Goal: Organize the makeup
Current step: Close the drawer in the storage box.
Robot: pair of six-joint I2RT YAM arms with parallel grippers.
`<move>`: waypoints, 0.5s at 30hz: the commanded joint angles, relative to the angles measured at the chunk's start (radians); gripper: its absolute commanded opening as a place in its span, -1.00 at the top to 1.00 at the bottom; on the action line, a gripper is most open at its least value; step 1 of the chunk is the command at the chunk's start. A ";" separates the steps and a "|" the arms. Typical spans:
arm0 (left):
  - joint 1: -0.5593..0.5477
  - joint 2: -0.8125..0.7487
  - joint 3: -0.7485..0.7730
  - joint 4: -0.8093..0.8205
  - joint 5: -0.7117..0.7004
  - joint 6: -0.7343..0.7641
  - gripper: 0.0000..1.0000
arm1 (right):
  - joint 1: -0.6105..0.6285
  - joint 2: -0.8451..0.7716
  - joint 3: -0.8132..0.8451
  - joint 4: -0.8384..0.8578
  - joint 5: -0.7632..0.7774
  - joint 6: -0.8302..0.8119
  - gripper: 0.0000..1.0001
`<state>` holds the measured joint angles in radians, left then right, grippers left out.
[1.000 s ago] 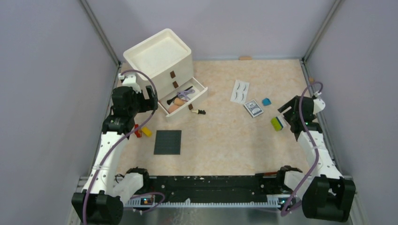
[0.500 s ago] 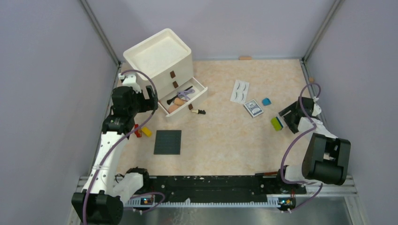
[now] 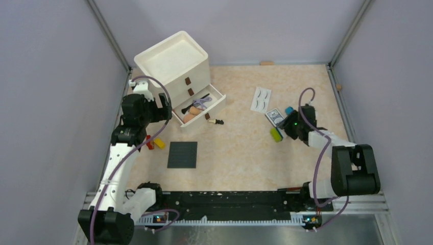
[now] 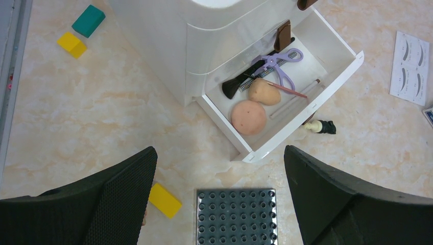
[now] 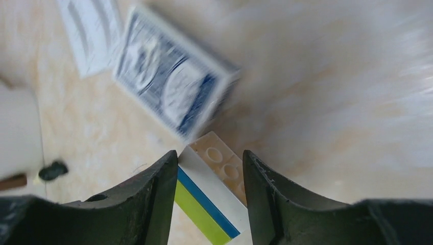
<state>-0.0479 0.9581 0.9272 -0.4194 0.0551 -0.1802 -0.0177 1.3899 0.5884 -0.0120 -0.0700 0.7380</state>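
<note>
Two hands show. The left hand (image 4: 219, 168) hangs wide open above the open drawer (image 4: 301, 120), which holds a puff (image 4: 248, 117), a sponge (image 4: 263, 91), a brush (image 4: 240, 84) and a purple curler (image 4: 278, 64). A small dark bottle (image 4: 321, 126) lies on the table (image 3: 240, 153) just outside the drawer. The right hand (image 5: 210, 155) clamps a brick stack (image 5: 207, 204) beside a card pack (image 5: 173, 99). The lash card (image 3: 261, 99) lies just beyond the pack.

Right wrist view: background smeared by motion.
Blue patterned box (image 5: 173, 94): blurred, print unreadable.
Eyelash card (image 5: 94, 30): blurred, cut by top edge; whole in left wrist view.
Brick stack (image 5: 209, 204): lower end cut by bottom edge.
Studded plate (image 4: 236, 217): near part cut by bottom edge.
Drawer (image 4: 311, 104): rear hidden inside cabinet (image 4: 168, 46).
Small tan item (image 3: 266, 63): too small to identify.
</note>
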 commanded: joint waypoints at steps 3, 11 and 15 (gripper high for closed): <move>-0.003 -0.008 0.001 0.036 -0.001 0.004 -0.98 | 0.335 0.050 0.002 0.073 0.024 0.076 0.03; -0.003 -0.005 0.000 0.036 0.000 0.004 -0.98 | 0.390 -0.088 0.084 -0.086 0.213 -0.004 -0.10; -0.003 -0.004 -0.001 0.035 -0.007 0.005 -0.98 | 0.390 -0.166 0.106 -0.147 0.262 -0.090 -0.12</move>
<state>-0.0479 0.9581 0.9272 -0.4194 0.0547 -0.1802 0.3706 1.3140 0.6312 -0.0898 0.0887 0.7418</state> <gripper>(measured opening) 0.989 0.557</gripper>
